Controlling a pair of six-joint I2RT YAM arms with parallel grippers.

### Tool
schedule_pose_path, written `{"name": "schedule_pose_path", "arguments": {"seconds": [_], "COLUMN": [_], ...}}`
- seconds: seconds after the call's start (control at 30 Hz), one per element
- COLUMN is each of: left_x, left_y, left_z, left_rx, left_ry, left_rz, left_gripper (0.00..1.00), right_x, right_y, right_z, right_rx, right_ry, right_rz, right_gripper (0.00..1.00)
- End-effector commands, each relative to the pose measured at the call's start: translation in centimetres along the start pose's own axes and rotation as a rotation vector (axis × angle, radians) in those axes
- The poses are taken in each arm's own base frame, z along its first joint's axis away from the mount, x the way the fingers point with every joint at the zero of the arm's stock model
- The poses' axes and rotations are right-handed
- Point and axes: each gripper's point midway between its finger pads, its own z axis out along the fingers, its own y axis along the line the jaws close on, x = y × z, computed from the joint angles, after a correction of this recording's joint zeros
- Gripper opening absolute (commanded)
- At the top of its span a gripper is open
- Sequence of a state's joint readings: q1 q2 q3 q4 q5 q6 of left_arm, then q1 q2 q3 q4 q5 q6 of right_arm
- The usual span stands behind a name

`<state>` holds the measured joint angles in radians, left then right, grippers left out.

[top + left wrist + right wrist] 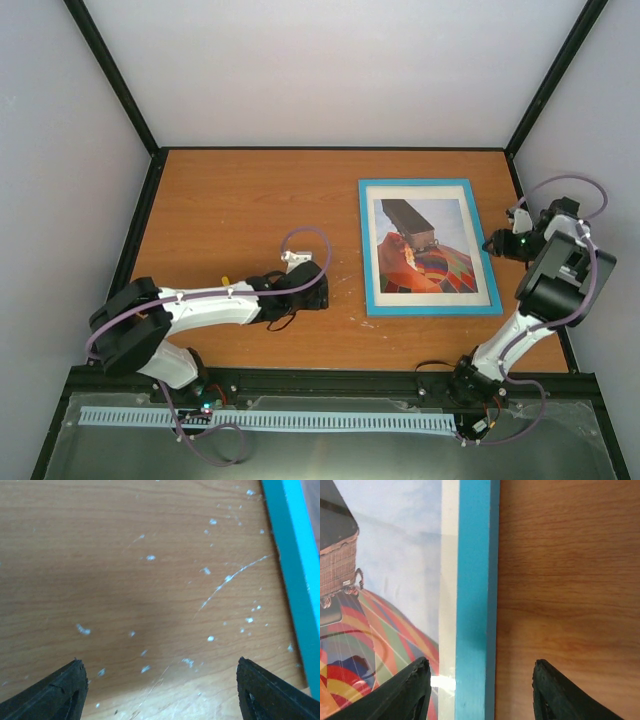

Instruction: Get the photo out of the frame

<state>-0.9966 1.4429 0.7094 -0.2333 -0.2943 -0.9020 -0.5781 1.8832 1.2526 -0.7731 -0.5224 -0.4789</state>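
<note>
Scuffed, white-flecked wooden table (pixel 230 200), pale walls around it, light-blue frame (pixel 430 306) flat and face up toward 3 o'clock, balloon photo (pixel 425 245) with white margin inside, left gripper (pixel 160 690) fingers spread over bare wood at its 9 o'clock, right gripper (pixel 480 690) fingers spread astride its 3 o'clock edge

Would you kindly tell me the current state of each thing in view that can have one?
frame: lying flat on the table, front up.
photo: inside the frame, face up.
left gripper: open, empty, over bare table.
right gripper: open, empty, over the frame's right border.
</note>
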Motion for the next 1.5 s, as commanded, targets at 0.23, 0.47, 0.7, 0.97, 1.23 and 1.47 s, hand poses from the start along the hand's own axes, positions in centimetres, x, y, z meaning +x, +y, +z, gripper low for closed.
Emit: {"name": "schedule_pose_path", "arguments": {"seconds": [0.23, 0.47, 0.7, 0.97, 1.23, 1.47], "left_x": [-4.9, -6.4, -6.4, -6.0, -5.6, -5.1], "left_y": [-4.9, -8.8, -10.6, -11.2, -11.5, -11.4], "left_z": [1.2, 3.9, 7.2, 9.9, 11.3, 11.5], "left_rx": [-0.019, 0.004, -0.057, -0.099, -0.109, -0.1], "left_ry": [-0.043, -0.022, 0.026, 0.05, 0.064, 0.079], "left_rz": [0.039, 0.036, 0.004, 0.02, 0.02, 0.022], "left_gripper": [0.76, 0.69, 0.74, 0.75, 0.73, 0.7], "right_x": [-0.4, -2.1, -2.7, -2.3, -0.9, 0.1], "right_y": [2.9, 1.9, 1.8, 0.8, 0.7, 0.6], "right_z": [-6.4, -4.0, -0.4, 2.1, 4.0, 4.7], "right_rx": [0.278, 0.302, 0.273, 0.363, 0.336, 0.327], "right_ry": [-0.166, -0.107, -0.052, 0.0, 0.049, 0.07], "right_rz": [-0.257, -0.278, -0.263, -0.283, -0.284, -0.287], "right_gripper": [0.64, 0.63, 0.62, 0.61, 0.55, 0.41]}}
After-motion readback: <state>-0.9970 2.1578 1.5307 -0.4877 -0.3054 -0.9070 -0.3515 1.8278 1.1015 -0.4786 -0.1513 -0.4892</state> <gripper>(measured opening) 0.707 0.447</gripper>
